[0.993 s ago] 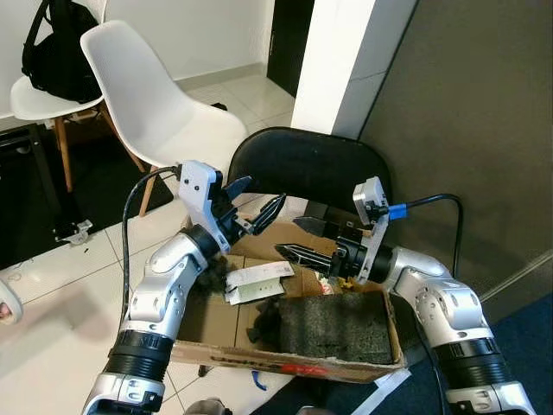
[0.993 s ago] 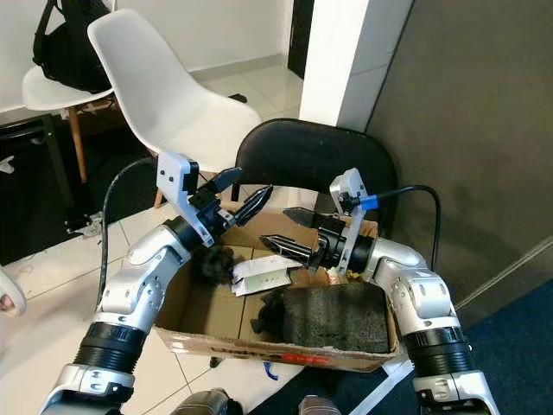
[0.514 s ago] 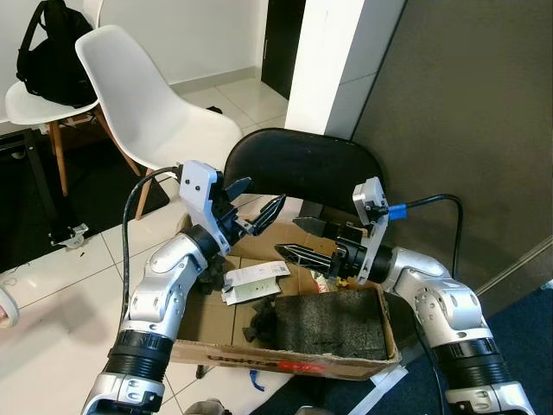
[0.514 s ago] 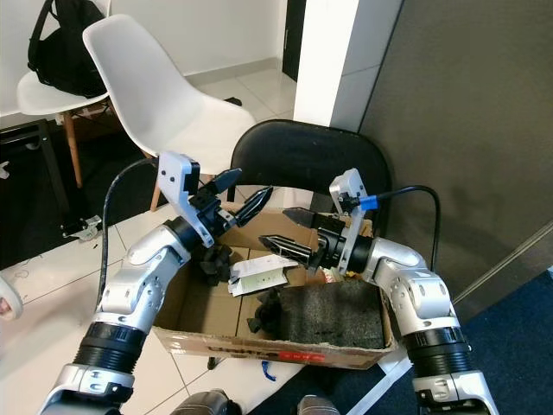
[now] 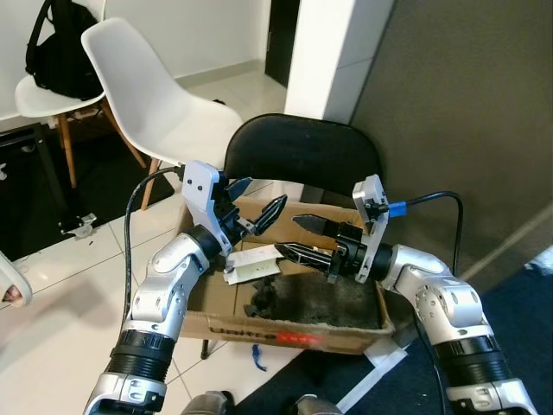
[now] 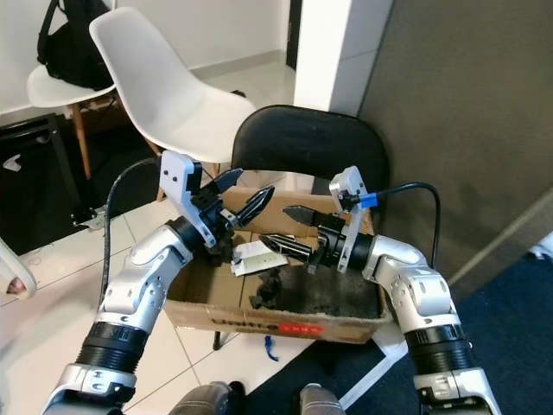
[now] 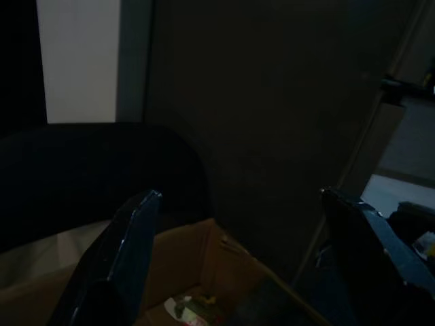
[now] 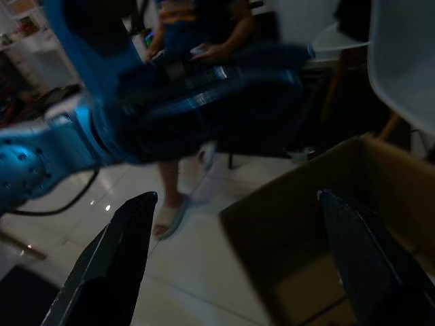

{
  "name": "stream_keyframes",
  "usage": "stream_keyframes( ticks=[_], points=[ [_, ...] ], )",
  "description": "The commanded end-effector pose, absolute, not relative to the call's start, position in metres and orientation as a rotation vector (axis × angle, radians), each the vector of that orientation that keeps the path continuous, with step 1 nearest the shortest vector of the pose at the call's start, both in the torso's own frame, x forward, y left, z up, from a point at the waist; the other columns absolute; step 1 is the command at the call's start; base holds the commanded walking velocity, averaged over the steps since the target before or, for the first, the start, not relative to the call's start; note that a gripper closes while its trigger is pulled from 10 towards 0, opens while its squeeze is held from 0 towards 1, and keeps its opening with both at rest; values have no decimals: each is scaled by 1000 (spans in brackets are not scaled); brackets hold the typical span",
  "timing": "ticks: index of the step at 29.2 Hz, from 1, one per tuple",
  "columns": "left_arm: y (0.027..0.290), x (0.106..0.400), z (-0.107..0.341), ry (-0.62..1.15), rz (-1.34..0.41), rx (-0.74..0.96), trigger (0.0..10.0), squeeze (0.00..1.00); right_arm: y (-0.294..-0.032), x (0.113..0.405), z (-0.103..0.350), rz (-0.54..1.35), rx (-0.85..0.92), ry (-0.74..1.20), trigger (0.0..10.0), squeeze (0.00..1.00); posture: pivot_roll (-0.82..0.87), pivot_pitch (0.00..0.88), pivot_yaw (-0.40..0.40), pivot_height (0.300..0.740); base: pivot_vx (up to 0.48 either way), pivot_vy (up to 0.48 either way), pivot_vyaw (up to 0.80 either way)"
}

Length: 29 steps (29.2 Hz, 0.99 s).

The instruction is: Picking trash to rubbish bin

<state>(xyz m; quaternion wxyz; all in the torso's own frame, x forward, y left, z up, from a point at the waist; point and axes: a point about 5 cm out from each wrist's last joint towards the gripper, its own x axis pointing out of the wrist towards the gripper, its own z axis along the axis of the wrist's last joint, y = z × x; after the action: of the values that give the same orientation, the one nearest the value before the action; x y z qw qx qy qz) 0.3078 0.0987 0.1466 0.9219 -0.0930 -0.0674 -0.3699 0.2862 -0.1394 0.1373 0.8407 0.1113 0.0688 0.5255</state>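
Head views: a cardboard box (image 5: 285, 328) rests on a black chair (image 5: 302, 160) and holds a white paper slip (image 5: 252, 264), dark foam (image 5: 341, 298) and dark scraps (image 5: 261, 303); the left claw (image 5: 257, 203) hovers over the box's left rear, fingers spread wide and empty; the right claw (image 5: 302, 235) hovers over the box's middle, also wide and empty; a white chair (image 5: 147, 95) stands behind. Left wrist view: dim; fingers (image 7: 115, 261) apart above the box. Right wrist view: fingers (image 8: 112, 255) apart, a person (image 8: 197, 41) beyond.
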Motion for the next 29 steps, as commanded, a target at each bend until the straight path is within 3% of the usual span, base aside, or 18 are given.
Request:
stream_keyframes(
  ticks=[1, 29],
  points=[
    [98, 308, 142, -109, -756, -183, 10000, 0, -139, 287, 139, 1113, 215, 139, 10000, 0, -45, 0, -51, 740, -375, 0, 0],
    [97, 307, 142, -112, -767, -175, 10000, 0, -138, 287, 139, 1115, 212, 138, 10000, 0, -47, 0, -52, 740, -371, 0, 0]
  ],
)
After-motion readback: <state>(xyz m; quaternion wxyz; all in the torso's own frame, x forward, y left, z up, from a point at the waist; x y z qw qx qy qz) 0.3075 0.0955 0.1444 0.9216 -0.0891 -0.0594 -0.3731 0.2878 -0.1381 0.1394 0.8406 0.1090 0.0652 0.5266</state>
